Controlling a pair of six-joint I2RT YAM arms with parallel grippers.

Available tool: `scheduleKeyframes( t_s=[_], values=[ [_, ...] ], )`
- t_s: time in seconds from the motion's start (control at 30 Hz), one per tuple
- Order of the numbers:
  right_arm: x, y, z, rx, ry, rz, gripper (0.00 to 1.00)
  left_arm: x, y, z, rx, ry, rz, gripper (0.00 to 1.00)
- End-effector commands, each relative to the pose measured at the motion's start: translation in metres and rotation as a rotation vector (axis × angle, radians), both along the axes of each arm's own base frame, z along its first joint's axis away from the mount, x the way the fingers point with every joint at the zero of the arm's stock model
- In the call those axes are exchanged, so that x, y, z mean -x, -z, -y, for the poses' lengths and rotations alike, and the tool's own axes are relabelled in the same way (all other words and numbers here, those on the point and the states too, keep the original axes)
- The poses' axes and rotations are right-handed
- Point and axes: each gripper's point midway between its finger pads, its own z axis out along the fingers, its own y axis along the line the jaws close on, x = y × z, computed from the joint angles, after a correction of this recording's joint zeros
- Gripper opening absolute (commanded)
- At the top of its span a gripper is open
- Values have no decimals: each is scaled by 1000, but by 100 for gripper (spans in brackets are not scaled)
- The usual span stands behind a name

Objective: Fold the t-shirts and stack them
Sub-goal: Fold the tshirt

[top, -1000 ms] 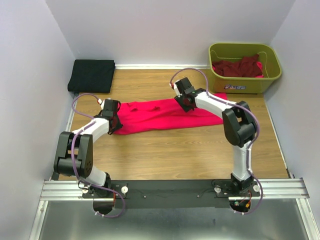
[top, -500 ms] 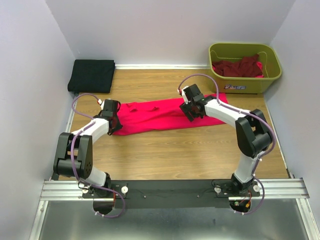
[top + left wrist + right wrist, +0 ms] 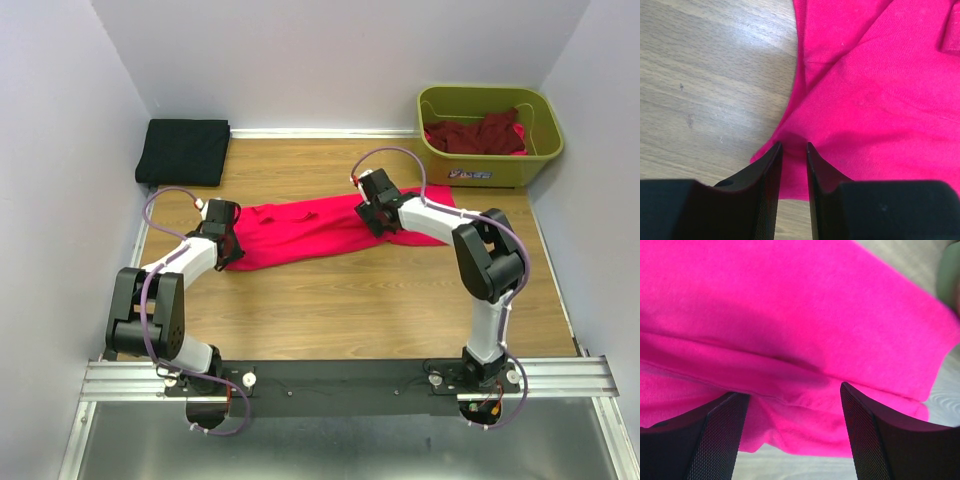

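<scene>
A bright pink-red t-shirt lies stretched across the middle of the wooden table. My left gripper sits at its left end. In the left wrist view the gripper is narrowly shut on a puckered corner of the pink t-shirt. My right gripper hovers over the right part of the shirt. In the right wrist view the gripper is wide open above a folded edge of the pink cloth, holding nothing. A folded black t-shirt lies at the back left. Dark maroon t-shirts fill the tub.
The olive-green tub stands at the back right, close to the shirt's right end. Walls close in the table on the left, back and right. Bare wood runs between the shirt and the arm bases.
My right gripper opened and let the pink cloth go, shifting a little right and then back over the shirt. The left gripper kept its hold and did not move.
</scene>
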Motion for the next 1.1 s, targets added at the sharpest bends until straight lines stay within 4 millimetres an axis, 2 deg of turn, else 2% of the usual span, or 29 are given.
scheduleKeyframes(
  t_s=[0.0, 0.17, 0.3, 0.5, 0.53, 0.57, 0.73, 0.8, 0.87, 0.97, 1.07],
  values=[
    [-24, -1, 14, 61, 45, 62, 80, 7, -3, -11, -47, -22, -1, 34],
    [-34, -15, 20, 77, 22, 83, 81, 8, -3, -12, -55, -27, -3, 34],
    [-24, -10, 25, 68, 32, 64, 81, 8, -2, -13, -62, -27, -8, 34],
    [28, 12, 41, 6, 128, -37, 81, 11, -4, -20, -96, -39, -13, 34],
    [33, 9, 40, -26, 158, -34, 81, 11, -3, -21, -100, -41, -15, 34],
    [47, 15, 45, -21, 172, -74, 81, 12, -2, -21, -104, -41, -20, 35],
    [94, 23, 37, -148, 236, -209, 81, 12, 1, -22, -107, -41, -35, 35],
    [106, 17, 38, -167, 238, -219, 81, 12, -1, -22, -109, -42, -30, 35],
    [103, 4, 40, -173, 237, -177, 82, 11, -7, -23, -110, -47, -19, 35],
    [86, -20, 44, -152, 237, -93, 82, 8, -23, -27, -130, -52, 15, 37],
    [74, -33, 36, -169, 204, -65, 82, 5, -40, -28, -135, -54, 51, 41]
  ],
)
